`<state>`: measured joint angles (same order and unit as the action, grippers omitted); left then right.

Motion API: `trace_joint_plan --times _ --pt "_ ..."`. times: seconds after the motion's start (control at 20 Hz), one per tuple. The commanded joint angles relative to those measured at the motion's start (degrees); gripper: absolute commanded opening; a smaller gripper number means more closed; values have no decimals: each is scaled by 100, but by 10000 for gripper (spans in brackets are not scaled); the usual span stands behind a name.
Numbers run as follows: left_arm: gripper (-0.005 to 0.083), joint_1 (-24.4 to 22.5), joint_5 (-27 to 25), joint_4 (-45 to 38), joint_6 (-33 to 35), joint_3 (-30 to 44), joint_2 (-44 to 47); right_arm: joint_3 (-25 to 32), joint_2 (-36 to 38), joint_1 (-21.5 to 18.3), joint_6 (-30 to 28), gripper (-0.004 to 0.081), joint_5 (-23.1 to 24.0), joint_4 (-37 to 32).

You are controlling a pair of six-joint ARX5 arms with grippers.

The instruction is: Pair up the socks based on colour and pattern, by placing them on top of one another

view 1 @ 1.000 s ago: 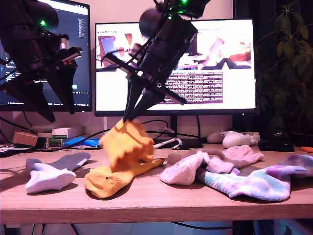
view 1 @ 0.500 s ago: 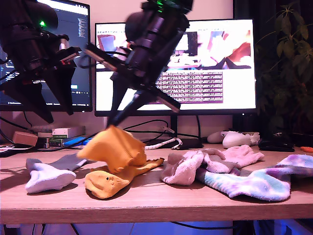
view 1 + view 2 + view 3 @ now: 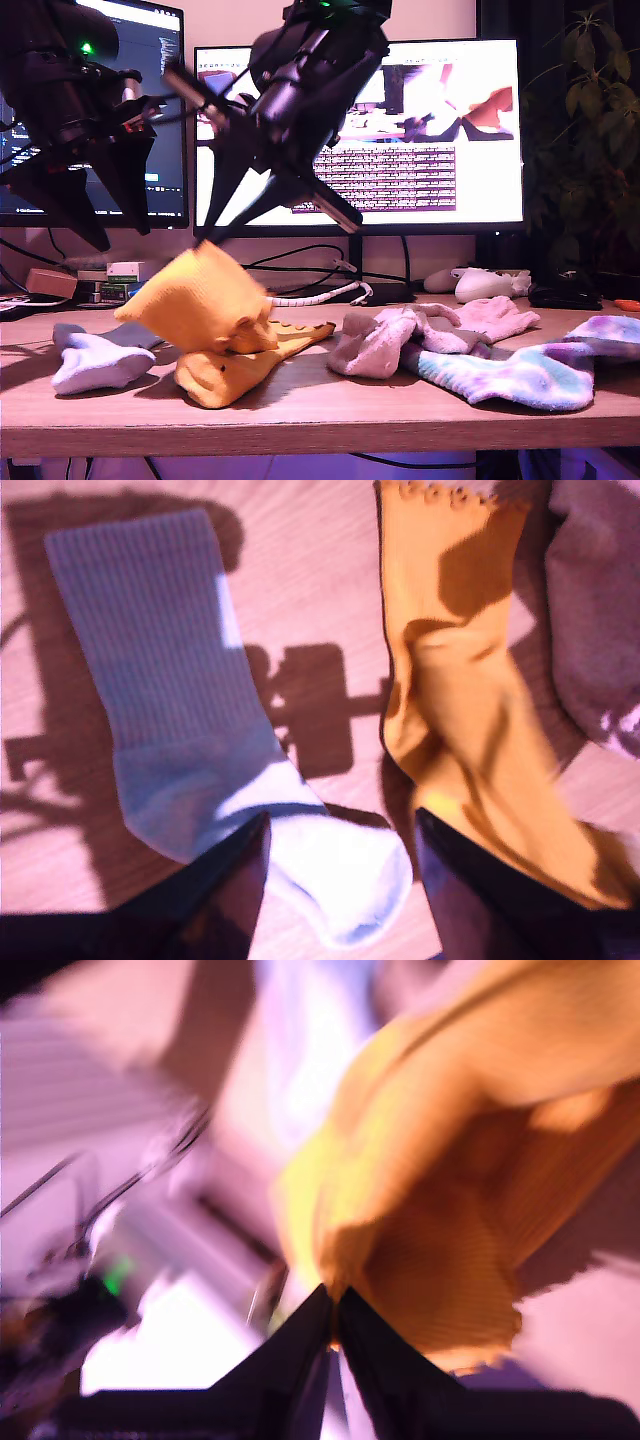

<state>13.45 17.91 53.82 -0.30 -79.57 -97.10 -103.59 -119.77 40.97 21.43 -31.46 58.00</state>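
Exterior view: my second tool (image 3: 207, 240), pressed together on a corner of one mustard sock (image 3: 195, 300), dangles it just above its mate (image 3: 235, 365) on the bench (image 3: 330, 415); I judge it best to lower it squarely onto the mate before letting go. My first tool (image 3: 335, 855), spread and empty, hovers over the lavender-white sock (image 3: 200, 740). Since a second ago the held sock has swung toward this view's left and stayed at about the same height.

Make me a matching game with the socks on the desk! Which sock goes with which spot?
Things:
1. hanging mustard-orange ribbed sock
2. flat mustard-orange sock
3. pastel blue-purple tie-dye sock
4. pale lavender-white sock

Places:
A. nearest the exterior view's left edge
B. pinched by my second gripper
C. nearest the exterior view's right edge
D. lying under the hanging one

Pairs: 1-B, 2-D, 3-C, 4-A
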Motion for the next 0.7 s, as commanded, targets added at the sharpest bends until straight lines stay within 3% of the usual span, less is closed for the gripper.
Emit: trace_joint_plan --times 0.0,0.25,0.65 --pt "407 -22 4 -31 63 -7 90 129 -286 26 109 -11 79 -142" --pt "407 -61 4 -28 76 -7 90 129 -721 22 111 -11 1008 -459" --pt "407 -72 9 -28 76 -7 90 94 -393 59 -225 -11 496 -612"
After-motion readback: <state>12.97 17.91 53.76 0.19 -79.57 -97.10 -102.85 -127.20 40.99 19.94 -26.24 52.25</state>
